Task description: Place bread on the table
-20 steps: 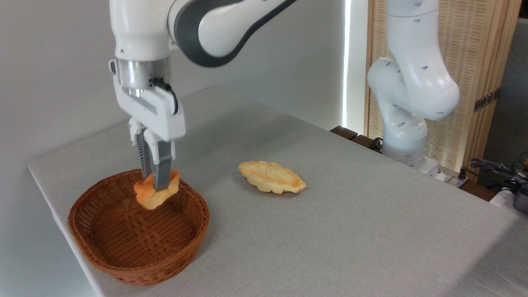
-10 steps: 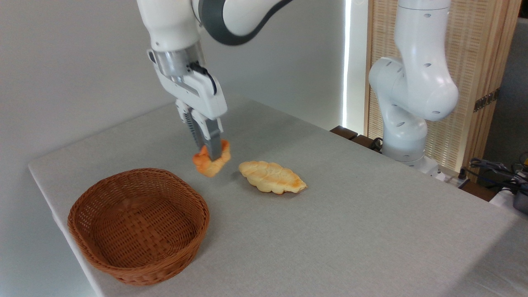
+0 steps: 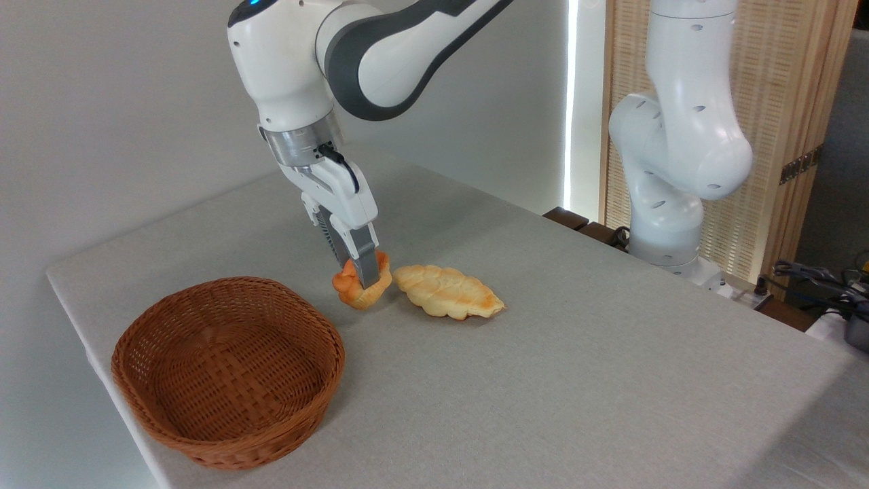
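Observation:
The bread (image 3: 361,283), a small orange-golden lumpy bun, is low over the grey-beige table (image 3: 543,353), at or just above its surface. My gripper (image 3: 363,275) comes down tilted from the upper left and is part open around the bun, with the near finger across its front. The bun is just left of a paler leaf-shaped pastry (image 3: 448,291), nearly touching it.
A brown wicker basket (image 3: 227,370) stands with nothing in it at the table's front left corner, a short way left and in front of the bun. The robot's white base (image 3: 669,183) rises at the back right edge. Cables lie at the far right.
The gripper carried the bun from above the basket, across to the right, and has now lowered it to the table beside the pale pastry. The basket holds nothing now.

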### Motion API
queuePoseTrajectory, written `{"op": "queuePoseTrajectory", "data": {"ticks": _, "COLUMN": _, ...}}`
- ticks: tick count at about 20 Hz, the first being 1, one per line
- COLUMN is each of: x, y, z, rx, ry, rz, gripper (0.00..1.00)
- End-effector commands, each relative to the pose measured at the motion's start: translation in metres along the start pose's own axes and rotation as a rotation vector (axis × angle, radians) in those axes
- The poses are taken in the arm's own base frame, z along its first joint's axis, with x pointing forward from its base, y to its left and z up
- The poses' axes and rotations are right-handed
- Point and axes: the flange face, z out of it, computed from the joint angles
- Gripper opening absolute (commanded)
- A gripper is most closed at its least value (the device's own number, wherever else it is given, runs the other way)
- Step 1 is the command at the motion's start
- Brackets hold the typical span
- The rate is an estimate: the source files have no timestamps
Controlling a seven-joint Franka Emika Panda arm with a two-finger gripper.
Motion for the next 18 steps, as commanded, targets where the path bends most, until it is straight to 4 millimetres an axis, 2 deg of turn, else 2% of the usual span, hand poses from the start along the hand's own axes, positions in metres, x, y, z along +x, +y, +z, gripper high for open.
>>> {"op": "queuePoseTrajectory", "data": {"ticks": 1, "x": 0.005, "y": 0.003, "z": -0.001, "rx": 0.007, "ry": 0.013, "rz": 0.018, "gripper": 1.0}}
{"op": "queuePoseTrajectory", "data": {"ticks": 2, "x": 0.005, "y": 0.003, "z": -0.004, "rx": 0.009, "ry": 0.017, "rz": 0.017, "gripper": 1.0}}
{"op": "queuePoseTrajectory", "data": {"ticks": 5, "x": 0.006, "y": 0.005, "z": -0.035, "rx": 0.033, "ry": 0.061, "rz": 0.019, "gripper": 1.0}}
{"op": "queuePoseTrajectory", "data": {"ticks": 8, "x": 0.004, "y": 0.004, "z": -0.042, "rx": 0.042, "ry": 0.072, "rz": 0.019, "gripper": 1.0}}
{"op": "queuePoseTrajectory", "data": {"ticks": 9, "x": 0.005, "y": 0.002, "z": -0.052, "rx": 0.051, "ry": 0.088, "rz": 0.014, "gripper": 1.0}}
{"op": "queuePoseTrajectory", "data": {"ticks": 11, "x": 0.008, "y": -0.004, "z": -0.089, "rx": 0.084, "ry": 0.154, "rz": -0.004, "gripper": 1.0}}
{"op": "queuePoseTrajectory", "data": {"ticks": 13, "x": 0.006, "y": -0.01, "z": -0.117, "rx": 0.105, "ry": 0.191, "rz": -0.007, "gripper": 1.0}}
{"op": "queuePoseTrajectory", "data": {"ticks": 15, "x": -0.011, "y": -0.033, "z": -0.13, "rx": 0.112, "ry": 0.203, "rz": -0.047, "gripper": 1.0}}
{"op": "queuePoseTrajectory", "data": {"ticks": 18, "x": -0.028, "y": -0.052, "z": -0.13, "rx": 0.111, "ry": 0.184, "rz": -0.079, "gripper": 1.0}}
